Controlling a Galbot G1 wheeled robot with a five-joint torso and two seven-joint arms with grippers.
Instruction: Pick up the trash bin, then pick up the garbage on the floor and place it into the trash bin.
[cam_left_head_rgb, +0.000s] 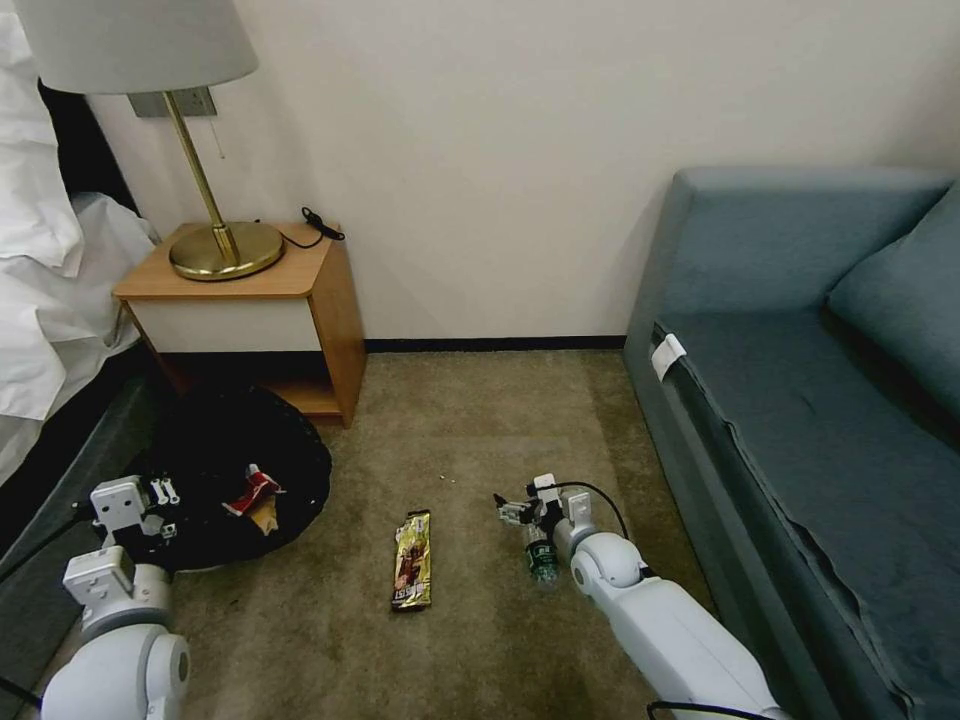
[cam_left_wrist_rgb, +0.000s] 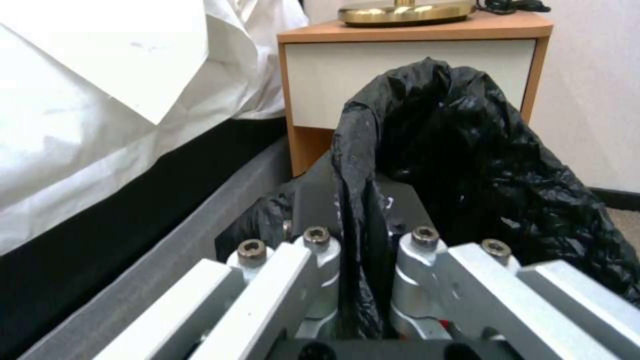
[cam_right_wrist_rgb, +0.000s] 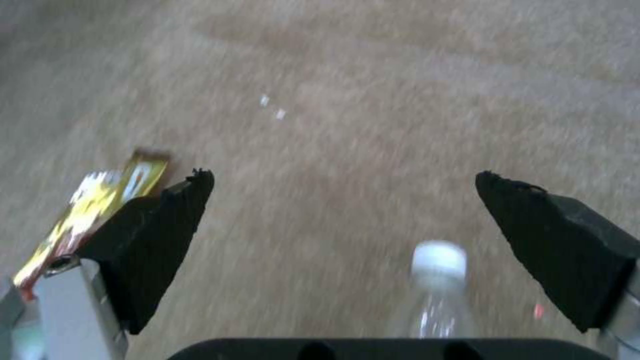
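The small clear bottle (cam_right_wrist_rgb: 437, 295) lies on the carpet between the spread pads of the right gripper (cam_right_wrist_rgb: 347, 210), nearer one pad, beside the gold wrapper (cam_left_head_rgb: 412, 560). The gripper should be centred on the bottle before it is closed. The trash bin (cam_left_head_rgb: 215, 440), two wrappers inside, is held at the rim by the clenched left gripper (cam_left_wrist_rgb: 363, 280)

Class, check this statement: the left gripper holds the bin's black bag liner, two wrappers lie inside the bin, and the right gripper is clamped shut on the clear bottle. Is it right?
One part is wrong. The right wrist view shows the right gripper open, its fingers wide apart, with the bottle lying between them, not gripped. The rest stands: the left gripper pinches the trash bin liner, and two wrappers lie inside.
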